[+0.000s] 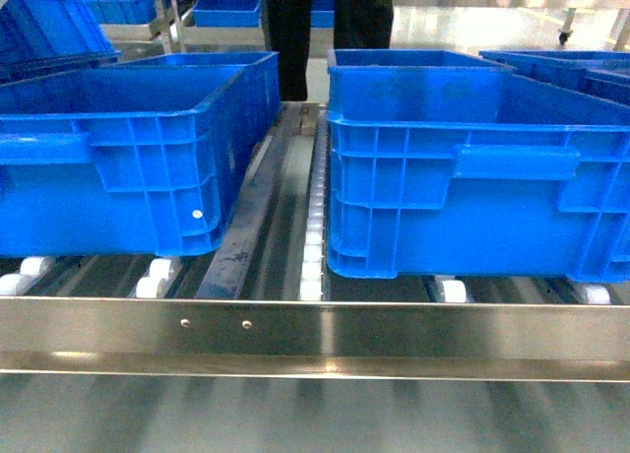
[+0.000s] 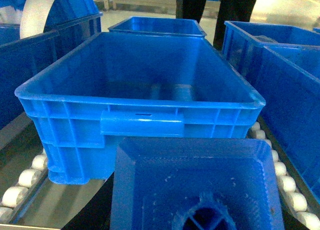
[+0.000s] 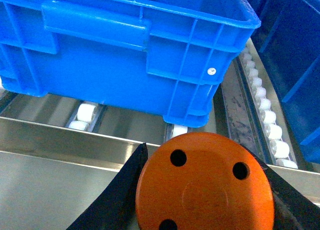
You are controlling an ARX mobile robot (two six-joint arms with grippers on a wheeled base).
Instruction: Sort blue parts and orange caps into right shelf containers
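Note:
Neither gripper shows in the head view. In the left wrist view a blue part [image 2: 192, 180] fills the bottom of the frame, seen end on. My left gripper [image 2: 195, 205] is shut on it, and its fingers are almost wholly hidden behind the part. An open blue crate [image 2: 140, 90] stands just ahead, its inside bare. In the right wrist view my right gripper [image 3: 205, 190] is shut on an orange cap [image 3: 205, 175] with dark holes in its flat face, and black fingers [image 3: 117, 190] flank it. A blue crate [image 3: 125, 35] on rollers rises just beyond the cap.
Two large blue crates [image 1: 128, 158] [image 1: 472, 167] sit side by side on a roller shelf behind a steel front rail [image 1: 315, 325]. A line of white rollers [image 1: 313, 236] runs between them. More crates stand behind [image 1: 413, 57]. A person's dark legs [image 1: 325, 30] are at the back.

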